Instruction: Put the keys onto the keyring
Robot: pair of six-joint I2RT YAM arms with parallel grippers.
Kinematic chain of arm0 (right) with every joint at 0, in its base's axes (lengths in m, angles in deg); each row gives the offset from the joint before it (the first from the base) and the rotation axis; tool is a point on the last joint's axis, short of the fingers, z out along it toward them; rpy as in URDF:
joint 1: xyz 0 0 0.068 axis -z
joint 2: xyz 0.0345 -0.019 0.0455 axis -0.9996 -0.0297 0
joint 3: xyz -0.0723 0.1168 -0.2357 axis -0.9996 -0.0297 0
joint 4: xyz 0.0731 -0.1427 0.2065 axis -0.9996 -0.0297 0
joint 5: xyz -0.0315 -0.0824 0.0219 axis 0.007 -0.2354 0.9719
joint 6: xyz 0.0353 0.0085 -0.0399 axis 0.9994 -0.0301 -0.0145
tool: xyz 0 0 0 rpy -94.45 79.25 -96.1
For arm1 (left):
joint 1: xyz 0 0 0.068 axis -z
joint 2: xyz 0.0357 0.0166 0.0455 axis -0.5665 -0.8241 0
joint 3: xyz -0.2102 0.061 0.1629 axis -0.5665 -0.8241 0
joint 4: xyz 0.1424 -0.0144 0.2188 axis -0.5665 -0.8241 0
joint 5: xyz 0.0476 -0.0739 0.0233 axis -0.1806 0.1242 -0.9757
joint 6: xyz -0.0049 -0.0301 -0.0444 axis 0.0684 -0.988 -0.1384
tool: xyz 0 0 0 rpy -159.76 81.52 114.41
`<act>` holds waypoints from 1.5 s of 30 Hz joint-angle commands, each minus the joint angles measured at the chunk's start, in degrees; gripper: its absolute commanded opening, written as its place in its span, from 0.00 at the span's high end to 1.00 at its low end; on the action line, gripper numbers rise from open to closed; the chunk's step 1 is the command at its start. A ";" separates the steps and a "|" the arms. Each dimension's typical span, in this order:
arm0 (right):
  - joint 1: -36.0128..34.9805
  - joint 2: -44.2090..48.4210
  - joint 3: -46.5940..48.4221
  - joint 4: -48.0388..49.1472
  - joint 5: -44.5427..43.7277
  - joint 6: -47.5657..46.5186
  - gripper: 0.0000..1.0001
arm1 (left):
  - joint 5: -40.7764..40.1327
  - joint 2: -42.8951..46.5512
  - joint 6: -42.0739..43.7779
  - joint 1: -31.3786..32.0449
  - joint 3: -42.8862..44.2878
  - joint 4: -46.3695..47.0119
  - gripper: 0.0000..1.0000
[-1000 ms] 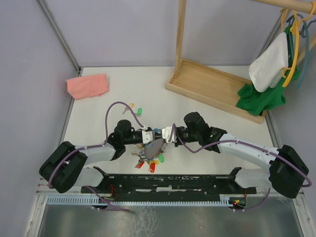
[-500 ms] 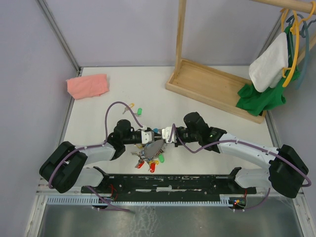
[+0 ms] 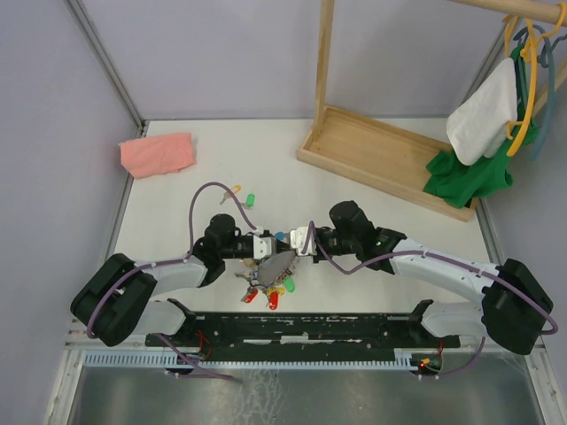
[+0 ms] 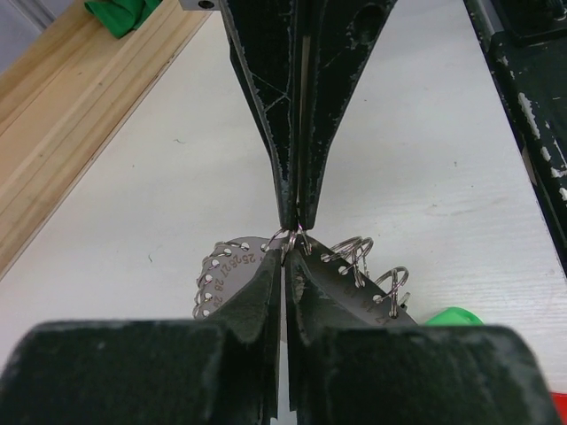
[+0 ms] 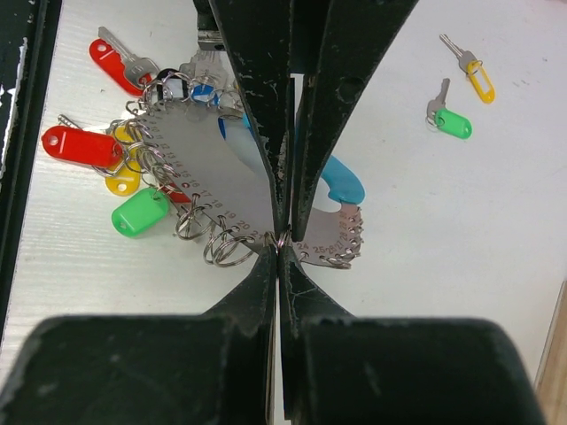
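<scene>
The white table [image 3: 372, 221] carries few things. A pink cloth [image 3: 157, 153] lies near its far left corner. A wooden rack base [image 3: 381, 159] stands along the far right, with a green garment [image 3: 465, 177] slumped over its right end. Left of centre lie two loose keys just beside each other, not touching: the yellow-headed key [image 5: 479, 81] and the green-headed key [image 5: 452, 123]. Above the table both grippers hold the keyring [image 5: 199, 168] — its red, yellow and green tags hang from it.

keyring [image 3: 275, 266] held above table [image 3: 381, 199] by both grippers, keys [image 3: 251, 199] behind it, apart
</scene>
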 commanded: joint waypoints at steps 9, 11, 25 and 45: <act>-0.23 2.96 -2.09 8.03 -3.74 3.13 0.99 | -2.36 2.16 -9.62 -0.48 3.70 0.11 0.97; -0.18 3.39 -2.77 8.72 -4.71 3.48 0.99 | -2.49 2.27 -11.96 -0.77 3.82 0.32 0.97; -0.23 5.82 -6.95 15.78 -10.30 5.45 0.99 | -8.06 4.53 -25.11 -1.87 1.37 1.98 0.97; -0.16 5.80 -7.30 19.98 -10.62 6.38 0.99 | -20.06 3.30 -41.36 -2.26 -1.36 6.09 0.80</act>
